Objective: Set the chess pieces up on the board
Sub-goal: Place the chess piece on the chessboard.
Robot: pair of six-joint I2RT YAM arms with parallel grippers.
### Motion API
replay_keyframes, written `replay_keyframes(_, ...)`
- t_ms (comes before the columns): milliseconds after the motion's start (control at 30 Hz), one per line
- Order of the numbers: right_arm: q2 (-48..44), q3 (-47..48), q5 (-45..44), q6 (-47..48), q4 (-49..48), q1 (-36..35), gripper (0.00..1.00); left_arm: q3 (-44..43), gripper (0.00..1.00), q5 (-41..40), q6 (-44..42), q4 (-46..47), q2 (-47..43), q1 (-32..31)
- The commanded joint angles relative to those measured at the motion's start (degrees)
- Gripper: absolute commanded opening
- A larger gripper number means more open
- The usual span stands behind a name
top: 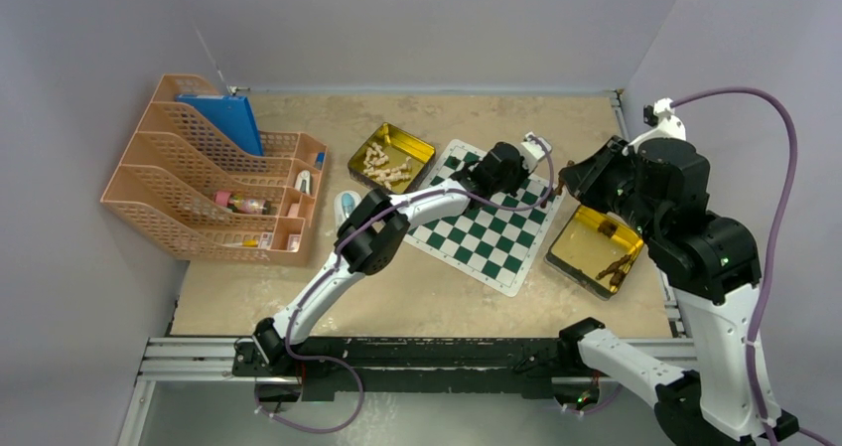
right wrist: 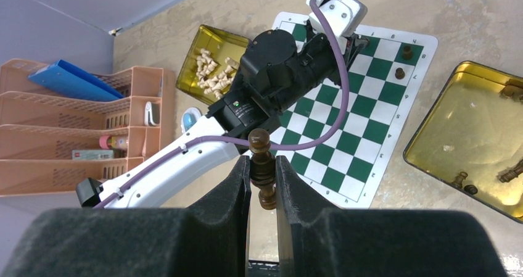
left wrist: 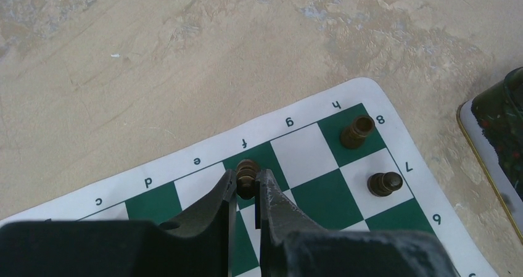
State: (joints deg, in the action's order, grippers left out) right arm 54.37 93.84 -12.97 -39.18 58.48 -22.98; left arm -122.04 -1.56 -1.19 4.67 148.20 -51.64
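Grey walls stand around a sandy desk (top: pixel 447 297). From above, the board (top: pixel 487 242) lies flat, closer to the far and right edges than to the left edge. A gold tin (top: pixel 409 144) of pale pieces (top: pixel 382 166) sits just beside the board, near the far edge. A second gold tin (top: pixel 581 252) sits by the right edge with a few dark pieces (top: pixel 618 267) in it. A pink rack (top: pixel 169 218) is by the left edge. The left arm (top: pixel 328 277) reaches over the far side of the board. The right arm (top: pixel 695 237) is up over the second tin.

In the left wrist view, the left gripper (left wrist: pixel 247 184) pinches a dark brown piece (left wrist: pixel 246 173) at the green f square in the last row. I cannot tell if its bottom touches the board, or what kind it is. A rook (left wrist: pixel 357 132) stands on the corner h square, and a pawn (left wrist: pixel 385 183) stands on the white square next to it. Both are small, brown and upright.

I think the job now is to set this piece down. It should sit flat in the middle of its square. Then the fingers should open slowly and go straight up, so the piece does not tip.

In the right wrist view, the right gripper (right wrist: pixel 263 166) is clamped on a tall dark piece (right wrist: pixel 259 142) with a round top, high above the desk. It would do best to wait until the left arm is clear.
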Motion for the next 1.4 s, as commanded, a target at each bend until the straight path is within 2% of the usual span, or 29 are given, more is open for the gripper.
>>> replay_keyframes(0,0.0,1.0,-1.5,1.1,-0.3,-0.3,0.01,-2.7,0.10,0.6,-1.0,1.6,0.3,-0.7)
replay_keyframes(800,-0.8,0.1,-0.9,1.1,-0.4,-0.2,0.02,-0.8,0.14,-0.6,-1.6,-0.2,-1.0,-1.1)
replay_keyframes(1167,-0.6,0.5,-0.8,1.0,-0.3,-0.3,0.03,-1.2,0.33,-1.9,-2.3,0.6,-0.6,-1.1)
replay_keyframes(1367,-0.5,0.4,-0.9,1.1,-0.4,-0.3,0.03,-1.4,0.34,-2.1,-3.0,1.2,-0.5,-1.1)
